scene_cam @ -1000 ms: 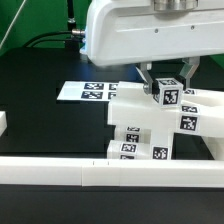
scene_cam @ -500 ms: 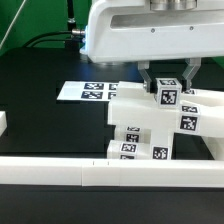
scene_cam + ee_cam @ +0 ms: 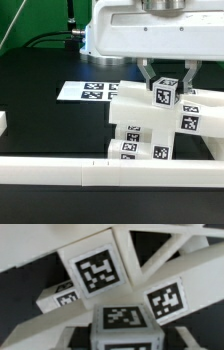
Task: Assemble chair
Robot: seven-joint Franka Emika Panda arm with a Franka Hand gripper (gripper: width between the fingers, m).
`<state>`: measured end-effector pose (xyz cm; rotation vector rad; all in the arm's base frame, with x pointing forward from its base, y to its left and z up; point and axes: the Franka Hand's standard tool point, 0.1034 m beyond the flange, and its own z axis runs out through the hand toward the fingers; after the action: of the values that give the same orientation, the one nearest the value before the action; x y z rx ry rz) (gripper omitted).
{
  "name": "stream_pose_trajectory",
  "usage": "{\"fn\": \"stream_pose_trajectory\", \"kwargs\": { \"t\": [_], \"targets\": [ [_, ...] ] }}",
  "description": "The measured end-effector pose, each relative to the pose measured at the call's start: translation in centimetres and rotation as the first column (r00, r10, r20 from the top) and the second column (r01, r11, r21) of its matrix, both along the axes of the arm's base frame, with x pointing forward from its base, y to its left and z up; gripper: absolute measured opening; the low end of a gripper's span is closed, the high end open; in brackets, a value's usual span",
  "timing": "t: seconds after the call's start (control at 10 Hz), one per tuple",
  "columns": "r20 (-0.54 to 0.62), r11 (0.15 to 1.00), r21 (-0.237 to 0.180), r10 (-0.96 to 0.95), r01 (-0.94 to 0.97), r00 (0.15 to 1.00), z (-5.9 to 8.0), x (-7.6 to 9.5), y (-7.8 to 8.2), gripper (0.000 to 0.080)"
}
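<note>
The part-built chair (image 3: 140, 125), white blocks with black-and-white tags, stands at the exterior view's right against the front rail. My gripper (image 3: 167, 84) hangs right above it, shut on the cube head of a cube-ended peg (image 3: 166, 93), which sits tilted at the chair's top. In the wrist view the peg's tagged cube (image 3: 125, 318) lies between my fingers (image 3: 76, 335), with a tagged block (image 3: 95, 270) and the X-braced frame (image 3: 172, 249) beyond it. The peg's shaft is hidden.
The marker board (image 3: 85, 91) lies flat on the black table behind the chair. A long white border rail (image 3: 60, 172) runs along the front. A short white rail end (image 3: 3, 122) shows at the exterior view's left edge.
The gripper has turned with the peg, so the cube's tag now sits more tilted. The chair parts below have shifted slightly to the right.
</note>
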<state>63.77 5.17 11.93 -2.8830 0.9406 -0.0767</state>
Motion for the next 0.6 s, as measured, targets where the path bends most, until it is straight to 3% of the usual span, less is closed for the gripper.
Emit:
{"fn": "stream_pose_trajectory", "kwargs": {
  "t": [0.4,0.6],
  "targets": [
    [-0.023,0.963,0.036,-0.265,0.265,0.964,0.11,0.15,0.45,0.0284],
    [-0.05,0.901,0.072,-0.424,0.427,0.904,0.04,0.15,0.55,0.0284]
  ]
}}
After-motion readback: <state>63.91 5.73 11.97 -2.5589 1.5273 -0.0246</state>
